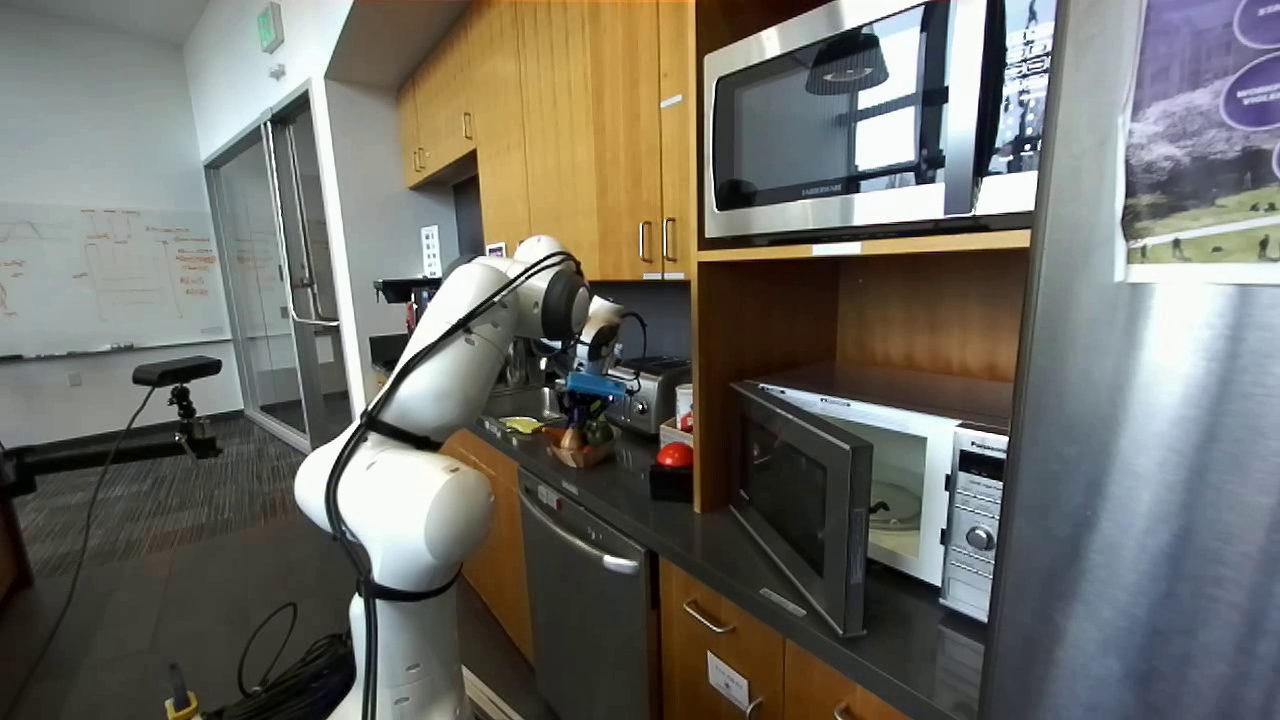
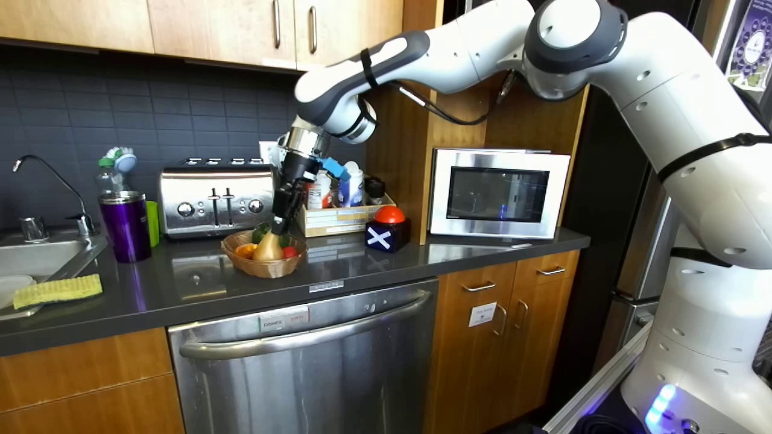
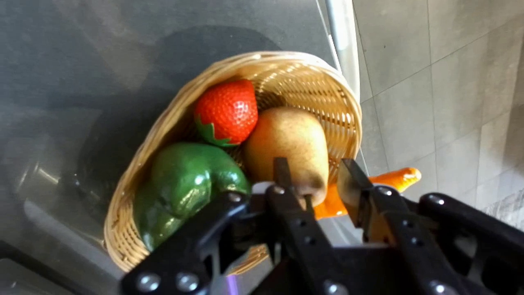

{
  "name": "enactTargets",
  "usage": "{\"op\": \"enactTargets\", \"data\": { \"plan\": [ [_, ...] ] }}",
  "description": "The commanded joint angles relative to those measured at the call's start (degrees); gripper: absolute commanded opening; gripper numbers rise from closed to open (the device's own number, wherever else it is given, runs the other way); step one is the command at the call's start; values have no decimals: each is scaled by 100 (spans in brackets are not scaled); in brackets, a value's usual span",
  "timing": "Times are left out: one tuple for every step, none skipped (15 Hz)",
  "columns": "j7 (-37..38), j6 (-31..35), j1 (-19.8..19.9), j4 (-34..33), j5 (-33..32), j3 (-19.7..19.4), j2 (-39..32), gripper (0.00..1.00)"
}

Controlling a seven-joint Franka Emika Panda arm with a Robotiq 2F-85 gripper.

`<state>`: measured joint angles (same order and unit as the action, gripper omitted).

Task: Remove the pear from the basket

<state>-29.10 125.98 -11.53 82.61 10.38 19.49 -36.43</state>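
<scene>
The yellow-brown pear (image 3: 288, 137) stands in the wicker basket (image 3: 340, 102), its stem end toward the wrist camera. It shows in both exterior views, pear (image 2: 269, 248) and basket (image 2: 268, 269), pear (image 1: 571, 439) and basket (image 1: 585, 459). My gripper (image 3: 315, 166) is open. In the wrist view one finger overlaps the pear's top and the other is beside it, with a visible gap. In an exterior view the fingertips (image 2: 279, 226) point down at the pear's neck. Whether a finger touches the pear, I cannot tell.
A strawberry (image 3: 229, 110), a green pepper (image 3: 184, 184) and an orange item (image 3: 395, 178) crowd the pear. A toaster (image 2: 218, 202), purple tumbler (image 2: 125, 228), box of containers (image 2: 335, 222) and red button (image 2: 389, 214) stand nearby. The counter's front edge is close to the basket.
</scene>
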Motion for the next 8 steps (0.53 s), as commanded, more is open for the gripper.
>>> {"op": "enactTargets", "data": {
  "plan": [
    [-122,-105,73,-202,74,79,-98,6],
    [-122,-111,79,-217,77,80,-105,1],
    [-120,-109,80,-229,75,78,-109,1],
    [-118,-111,82,-240,75,76,-117,0],
    [-116,-113,84,-250,76,76,-124,0],
    [-115,-106,83,-255,72,75,-127,0],
    [-106,-104,79,-258,64,69,-131,0],
    [-96,-113,79,-264,63,68,-139,0]
  ]
}}
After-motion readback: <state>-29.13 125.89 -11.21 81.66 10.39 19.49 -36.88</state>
